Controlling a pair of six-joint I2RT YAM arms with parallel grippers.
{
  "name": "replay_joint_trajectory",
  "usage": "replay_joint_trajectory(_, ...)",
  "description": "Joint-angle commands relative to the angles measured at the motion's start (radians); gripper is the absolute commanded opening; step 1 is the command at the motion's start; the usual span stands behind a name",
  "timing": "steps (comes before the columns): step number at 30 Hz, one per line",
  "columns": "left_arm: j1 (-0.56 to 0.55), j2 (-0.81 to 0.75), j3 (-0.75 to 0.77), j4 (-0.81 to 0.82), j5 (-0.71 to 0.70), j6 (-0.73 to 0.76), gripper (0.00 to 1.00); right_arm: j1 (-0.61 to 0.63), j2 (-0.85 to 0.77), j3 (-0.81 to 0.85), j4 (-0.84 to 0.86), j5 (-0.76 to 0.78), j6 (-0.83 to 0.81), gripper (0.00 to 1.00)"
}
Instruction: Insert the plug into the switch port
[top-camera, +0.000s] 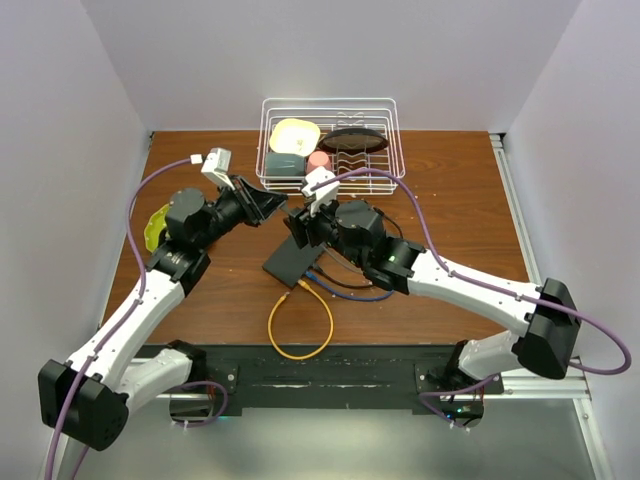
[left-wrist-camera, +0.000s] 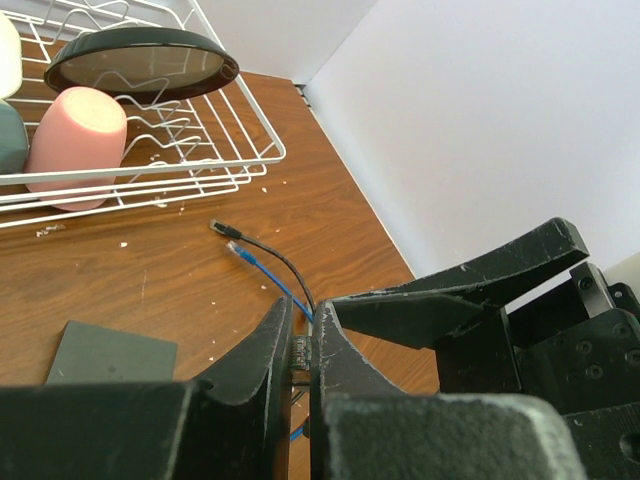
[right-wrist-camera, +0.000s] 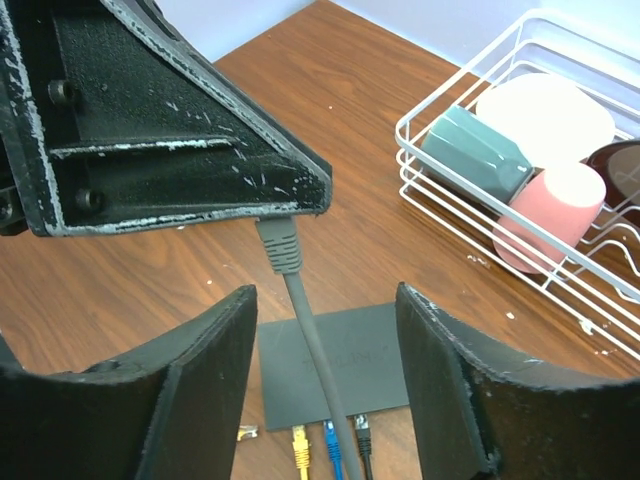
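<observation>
1. At the near edge of the bench (top-camera: 450, 200), a black base plate (top-camera: 330, 372) carries both arms. A yellow cable (top-camera: 272, 325) lies in a loop just ahead of it.
2. Above the bench, the left tool (left-wrist-camera: 300, 335) is clamped on the grey plug (right-wrist-camera: 281, 243). The plug's grey cable (right-wrist-camera: 318, 370) hangs down between the fingers of the right tool (right-wrist-camera: 325, 295), which stand wide apart and grip nothing.
3. Under both tools, the dark grey box (right-wrist-camera: 370, 370) lies flat on the wood. The switch port is in a narrow edge that no view shows clearly, so I cannot tell which socket it is. Any print on the lid is too faint to read.
4. Yellow, blue and black connectors meet one edge of the box. Whether they are seated is hard to tell.
5. Beyond the box, the free ends of a blue cable (left-wrist-camera: 270, 275) and a black cable (left-wrist-camera: 275, 255) rest on the wood.
6. On the left, a yellow-green thing (top-camera: 157, 228) is half hidden behind the left arm.
7. Farther back, a white wire rack (top-camera: 330, 100) holds a pink cup (left-wrist-camera: 75, 140), a teal cup (right-wrist-camera: 475, 150), a pale plate (right-wrist-camera: 545, 110) and a dark bowl (left-wrist-camera: 140, 62).
8. The bench is brown wood with white specks, and pale walls (top-camera: 300, 60) close it on three sides.
</observation>
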Motion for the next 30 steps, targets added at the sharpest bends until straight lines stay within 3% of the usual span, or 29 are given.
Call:
replay_joint_trajectory(1,-0.002,0.018,0.055,0.022,0.018,-0.005,0.0,0.005,0.019,0.061,0.055,0.026,-0.022,0.56)
replay_joint_trajectory(7,-0.002,0.024,0.061,0.028,0.025,0.004,0.0,0.005,0.039,0.062,0.063,0.039,-0.025,0.42)
replay_joint_trajectory(15,-0.002,0.025,0.059,0.03,0.032,0.011,0.0,0.004,0.052,0.072,0.064,0.053,-0.018,0.03)
replay_joint_trajectory(21,-0.002,0.032,0.053,0.039,0.036,0.015,0.02,0.005,0.055,0.067,0.063,0.068,-0.021,0.0)
replay_joint_trajectory(22,-0.001,0.03,0.053,0.036,0.038,0.017,0.08,0.005,0.054,0.066,0.06,0.068,-0.021,0.0)
replay_joint_trajectory(26,-0.001,0.021,0.05,0.019,0.007,0.052,0.52,0.005,0.037,0.044,0.055,0.077,-0.028,0.0)
replay_joint_trajectory(28,0.001,0.019,0.055,-0.004,-0.001,0.067,0.61,0.004,0.032,0.032,0.053,0.088,-0.034,0.0)
replay_joint_trajectory(29,0.002,0.019,0.062,-0.019,-0.008,0.079,0.71,0.005,0.031,0.021,0.053,0.089,-0.04,0.0)
replay_joint_trajectory(30,0.002,0.018,0.076,-0.048,-0.033,0.087,0.75,0.005,0.023,0.017,0.05,0.089,-0.044,0.0)
